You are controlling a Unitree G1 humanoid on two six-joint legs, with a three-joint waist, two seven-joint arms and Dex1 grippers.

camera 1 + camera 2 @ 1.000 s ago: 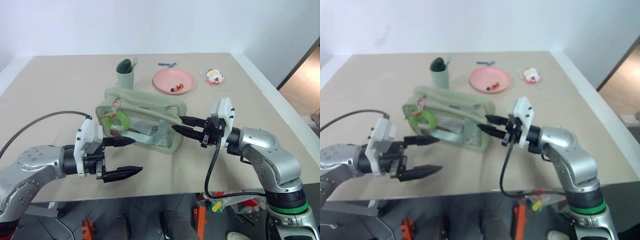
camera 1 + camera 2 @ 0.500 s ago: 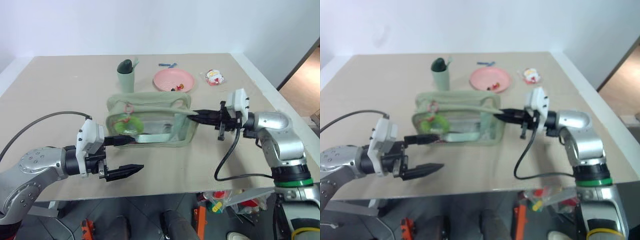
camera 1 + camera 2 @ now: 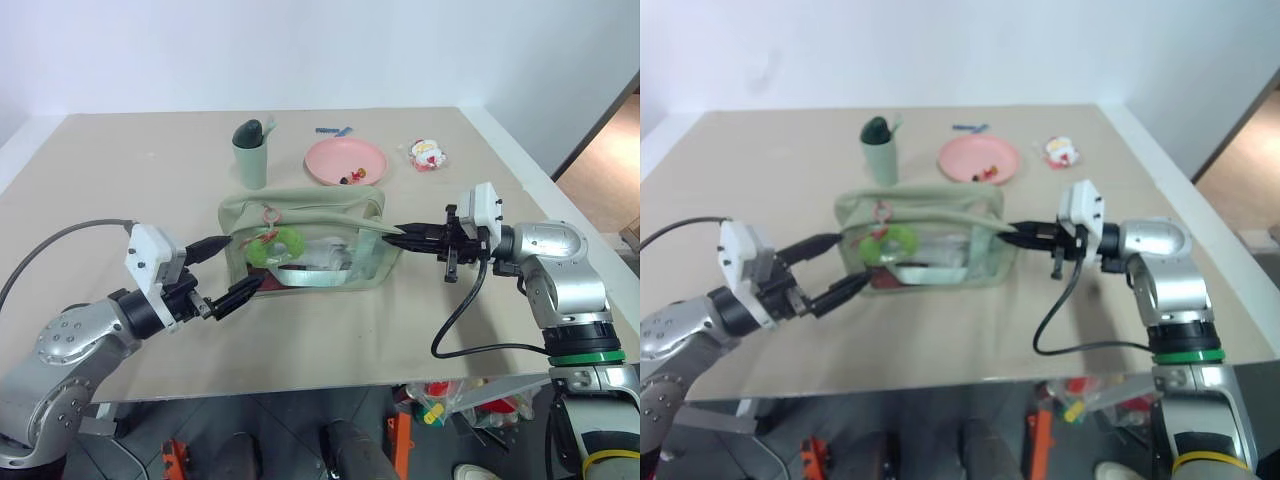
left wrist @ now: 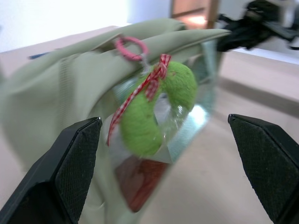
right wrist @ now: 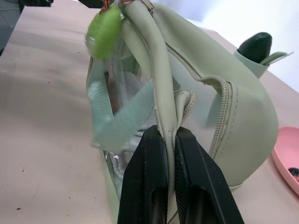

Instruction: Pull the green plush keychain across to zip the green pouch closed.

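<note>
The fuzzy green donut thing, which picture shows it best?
The left wrist view: the green plush keychain hangs large there, showing its ring shape and red-checked ribbon. The head views show it small on the green pouch; the right wrist view shows it edge-on.

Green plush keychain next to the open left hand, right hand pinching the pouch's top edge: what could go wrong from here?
1. The left hand is open with the green plush keychain between its fingers but untouched; closing off-centre could catch only the ribbon or the clear panel.
2. The right hand is shut on only the top edge of the green pouch, so pulling the zip may drag or tip the pouch.
</note>
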